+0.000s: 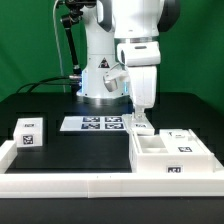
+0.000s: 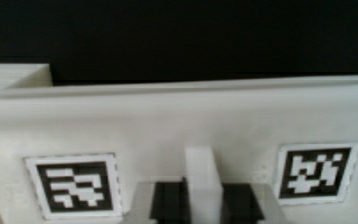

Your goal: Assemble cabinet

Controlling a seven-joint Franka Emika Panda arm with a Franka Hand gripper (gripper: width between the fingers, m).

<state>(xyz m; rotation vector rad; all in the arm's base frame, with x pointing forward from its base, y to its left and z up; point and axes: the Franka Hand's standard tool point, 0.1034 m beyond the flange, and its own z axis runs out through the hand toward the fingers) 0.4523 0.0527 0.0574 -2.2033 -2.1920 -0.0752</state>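
**Tool closed on the handle of a separate white panel at the cabinet, lower right of the scene**

The cabinet sits on the black worktop in the lower right of the exterior view. It is a blocky white body with open compartments on top and small black-and-white tags on its faces. The white arm comes down from the upper middle of the frame. Its tool is at the cabinet's far corner, the one on the exterior view's left.

In the wrist view, two dark fingers stand close against either side of a narrow upright white handle of a separate panel. The tool looks pressed together on that handle, with no gap visible. Beyond the handle, the broad white panel runs across the picture and carries two square tags, one on each side of the fingers.

The marker board lies flat just beside the cabinet, toward the middle of the exterior view. A loose white block with a square tag on its near face stands well apart, at the exterior view's left. A low white rail runs along the near edge of the worktop, and both the block and the cabinet are close to it.
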